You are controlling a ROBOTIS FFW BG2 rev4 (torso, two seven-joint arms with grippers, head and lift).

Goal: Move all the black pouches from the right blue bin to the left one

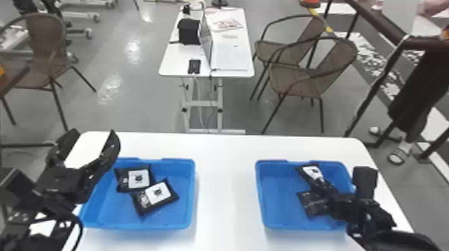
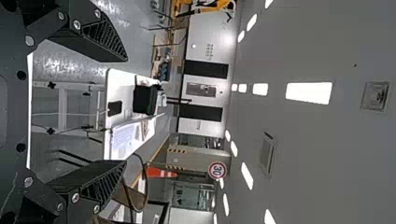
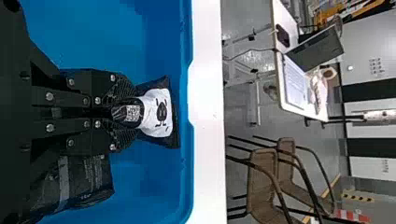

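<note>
Lifting the labelled pouch straight and slow is the job now

Inside the right blue bin (image 1: 275,197), near its far wall, I have my right gripper (image 3: 125,114) closed on the gathered end of the labelled pouch (image 3: 161,112). The second pouch (image 1: 312,203) lies in that bin too, on the near side of the first, partly under my arm. Well to the bin's left sits the left blue bin (image 1: 113,210), holding one flat pouch (image 1: 138,179) and one tilted pouch (image 1: 157,194) that overlap. My left gripper (image 2: 126,111) is beyond the right bin's left side, by the left blue bin, fingers spread and empty.

I'd raise this pouch vertically, because only its end is pinched and the loose part could swing or snag on the rim. Once it clears the right bin's wall, I'd carry it left and lower it before letting go.
</note>
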